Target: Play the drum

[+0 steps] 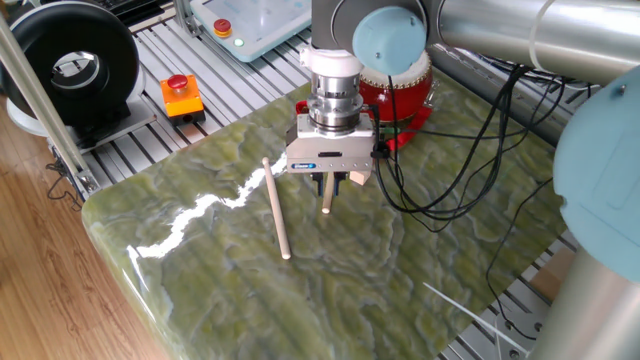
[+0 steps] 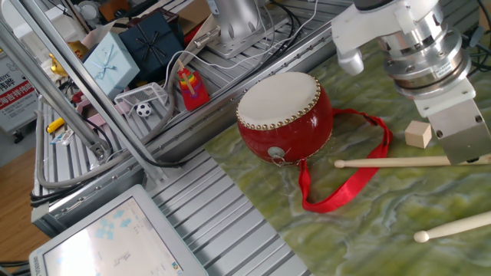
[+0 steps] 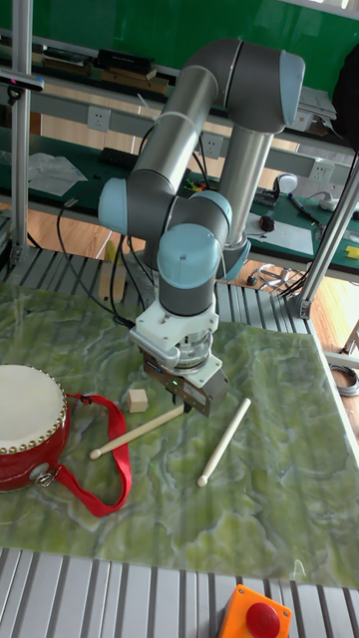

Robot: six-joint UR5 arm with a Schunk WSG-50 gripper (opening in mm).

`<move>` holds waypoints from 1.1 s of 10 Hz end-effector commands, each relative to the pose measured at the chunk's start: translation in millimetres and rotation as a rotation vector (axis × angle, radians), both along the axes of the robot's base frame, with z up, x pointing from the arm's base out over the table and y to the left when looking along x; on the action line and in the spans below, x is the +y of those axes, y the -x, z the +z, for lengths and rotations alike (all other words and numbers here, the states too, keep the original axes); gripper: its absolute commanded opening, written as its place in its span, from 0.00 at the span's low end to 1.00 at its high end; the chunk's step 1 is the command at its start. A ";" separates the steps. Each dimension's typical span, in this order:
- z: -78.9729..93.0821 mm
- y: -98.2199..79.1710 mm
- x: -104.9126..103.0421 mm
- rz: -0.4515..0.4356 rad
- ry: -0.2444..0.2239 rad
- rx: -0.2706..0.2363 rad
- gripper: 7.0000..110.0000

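The drum (image 2: 284,115) stands upright on the green marble table, red body, cream skin on top, its red ribbon (image 2: 345,184) trailing beside it. It also shows as the drum (image 1: 400,95) behind the arm and the drum (image 3: 25,424) at the left edge. A wooden drumstick (image 3: 135,432) lies flat on the table, its tip toward the drum. My gripper (image 1: 328,187) points straight down over the stick's far end, fingers closed around the drumstick (image 1: 326,203). In the tall view the gripper (image 3: 187,406) sits low at the table. The drumstick (image 2: 399,162) runs under the gripper body.
A second drumstick (image 1: 277,210) lies loose left of the gripper. A small wooden cube (image 2: 418,134) sits between drum and gripper. An orange box with a red button (image 1: 181,95) stands off the table's corner. Black cables (image 1: 450,190) hang right of the arm.
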State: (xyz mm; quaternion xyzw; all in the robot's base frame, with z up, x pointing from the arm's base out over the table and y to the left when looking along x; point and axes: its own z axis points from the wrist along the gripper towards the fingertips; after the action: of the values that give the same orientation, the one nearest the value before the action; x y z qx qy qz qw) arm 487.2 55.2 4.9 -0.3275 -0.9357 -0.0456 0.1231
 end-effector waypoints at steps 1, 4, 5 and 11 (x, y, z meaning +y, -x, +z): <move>4.0 -17.0 -0.4 -0.017 0.003 -0.036 0.15; -6.9 -36.6 -7.9 0.000 0.049 -0.118 0.15; -8.7 -40.6 -11.3 0.013 0.056 -0.141 0.15; 24.0 -30.3 -8.6 0.027 0.069 -0.121 0.15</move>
State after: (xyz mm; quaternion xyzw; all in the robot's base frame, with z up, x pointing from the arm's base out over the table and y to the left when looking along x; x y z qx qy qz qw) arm 515.8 41.0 12.5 -0.3133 -0.9476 -0.0247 0.0573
